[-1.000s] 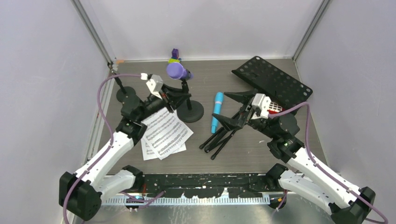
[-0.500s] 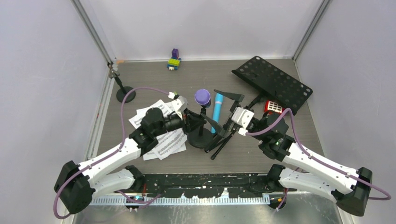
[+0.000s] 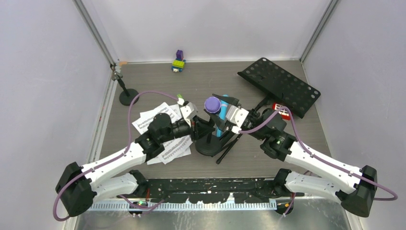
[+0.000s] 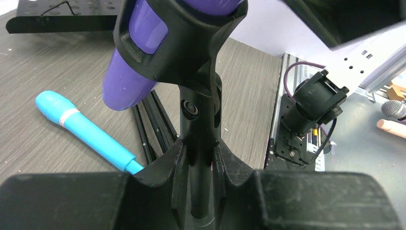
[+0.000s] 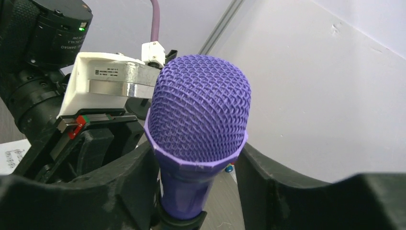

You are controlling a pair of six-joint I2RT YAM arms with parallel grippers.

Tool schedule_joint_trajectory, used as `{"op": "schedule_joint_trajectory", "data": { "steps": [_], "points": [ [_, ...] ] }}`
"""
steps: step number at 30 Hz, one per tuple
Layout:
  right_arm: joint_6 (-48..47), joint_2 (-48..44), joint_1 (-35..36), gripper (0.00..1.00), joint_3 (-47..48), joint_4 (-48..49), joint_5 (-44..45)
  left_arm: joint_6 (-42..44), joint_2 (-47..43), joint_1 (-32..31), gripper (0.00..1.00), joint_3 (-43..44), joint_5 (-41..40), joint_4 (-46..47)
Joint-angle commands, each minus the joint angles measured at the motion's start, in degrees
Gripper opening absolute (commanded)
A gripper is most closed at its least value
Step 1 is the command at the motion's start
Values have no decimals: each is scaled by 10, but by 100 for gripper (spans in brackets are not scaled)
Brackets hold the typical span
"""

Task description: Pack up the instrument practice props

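Angling inward, right arm (image 3: 311, 160) seemingly straddles microphone (image 3: 212, 104).

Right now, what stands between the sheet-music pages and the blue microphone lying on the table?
The black mic holder carrying the purple microphone, its stem clamped by the left gripper; the top view shows it.

The purple microphone (image 5: 198, 120) is showing a mesh pattern on its head, and the cyan microphone (image 4: 91, 136) is wearing a white band. The black music rack (image 3: 282, 88) is showing round holes; the white sheet-music pages (image 3: 151, 120) are carrying black notation.
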Motion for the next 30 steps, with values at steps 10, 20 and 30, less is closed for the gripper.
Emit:
{"op": "schedule_joint_trajectory", "data": {
  "steps": [10, 20, 30],
  "points": [
    [3, 10, 3, 2, 53, -23, -38, 8, -30, -9, 18, -1, -4, 70],
    [78, 11, 7, 1, 57, 25, 13, -13, 2, -15, 69, -14, -30, 175],
    [124, 8, 8, 1, 62, 56, 53, -27, 51, -27, 69, -18, -49, 225]
  ]
}}
